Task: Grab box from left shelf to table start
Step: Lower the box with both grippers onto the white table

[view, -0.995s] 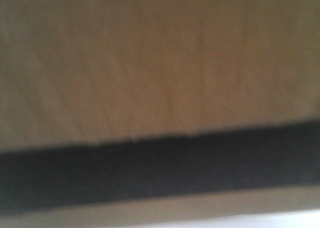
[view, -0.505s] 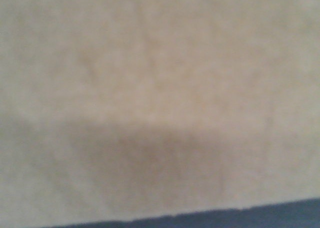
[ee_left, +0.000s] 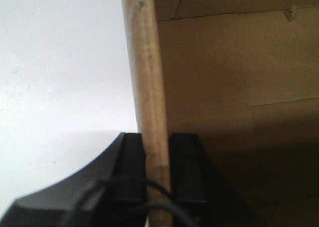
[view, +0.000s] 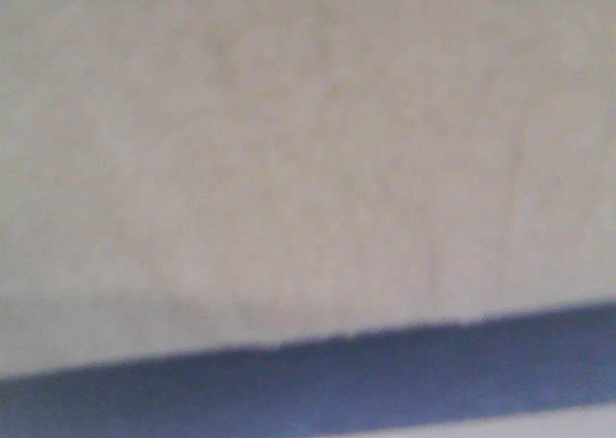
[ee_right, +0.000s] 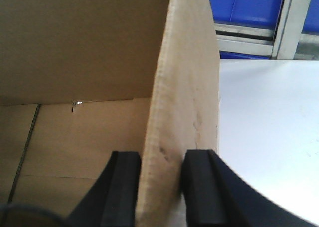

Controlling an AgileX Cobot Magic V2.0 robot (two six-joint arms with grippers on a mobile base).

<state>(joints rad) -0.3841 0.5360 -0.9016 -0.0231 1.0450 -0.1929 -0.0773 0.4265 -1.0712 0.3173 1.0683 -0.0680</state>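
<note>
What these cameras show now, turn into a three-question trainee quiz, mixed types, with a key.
1. True or false: the left hand clamps a wall of the box.
2. What does the right hand clamp? A: a box wall. B: a bottle. C: nothing.
3. Fill in: beyond the white surface, the panels are coloured ____.
Key: 1 true; 2 A; 3 blue.

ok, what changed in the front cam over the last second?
On the box, the dark band dropped to the frame's bottom edge, then rose partway back. The box fills the view throughout. Left gripper and right gripper pinch box walls now; no earlier wrist views.
</note>
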